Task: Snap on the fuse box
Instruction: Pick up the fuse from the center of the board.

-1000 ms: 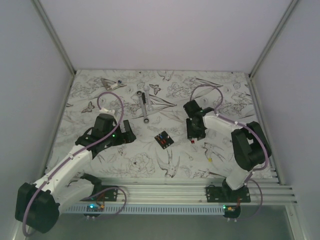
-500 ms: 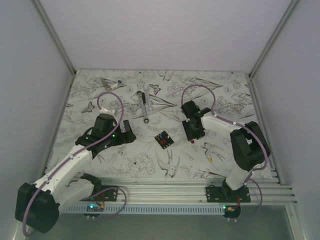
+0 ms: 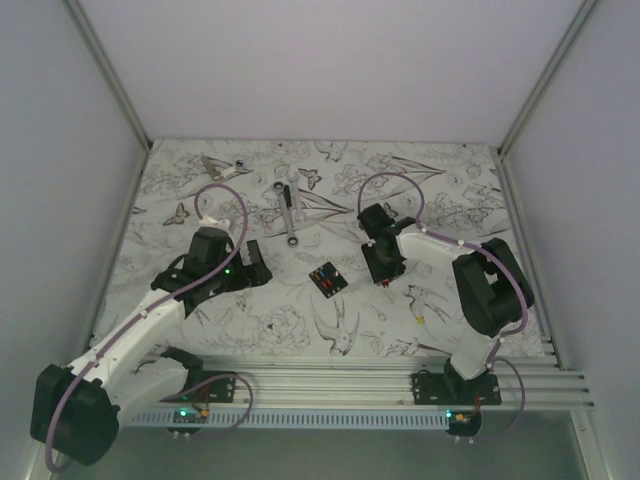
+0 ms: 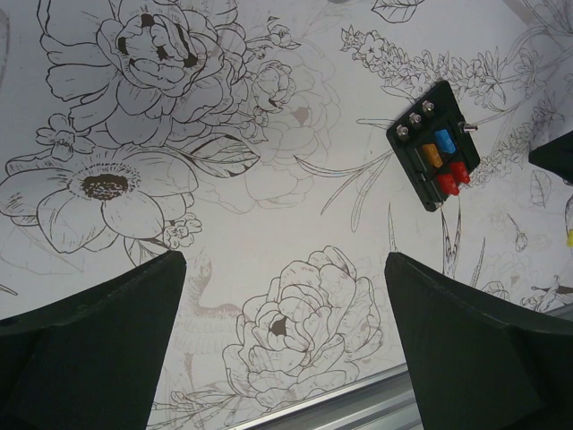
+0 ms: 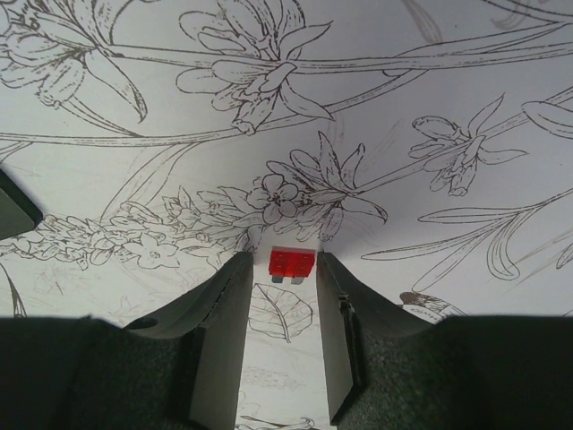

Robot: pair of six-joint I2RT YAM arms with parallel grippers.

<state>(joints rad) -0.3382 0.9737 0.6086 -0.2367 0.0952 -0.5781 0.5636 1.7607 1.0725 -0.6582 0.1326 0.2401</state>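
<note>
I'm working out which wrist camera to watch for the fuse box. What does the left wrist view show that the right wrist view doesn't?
Only the left wrist view: the whole black fuse box, with orange, blue and red fuses in its top, lying ahead of the left gripper, whose fingers stand wide apart and hold nothing.

Only the right wrist view: a loose red fuse lying at the tips of the right gripper, whose fingers flank it with a gap on one side.

Both: the flower-printed table cover, on which the two items rest.
</note>
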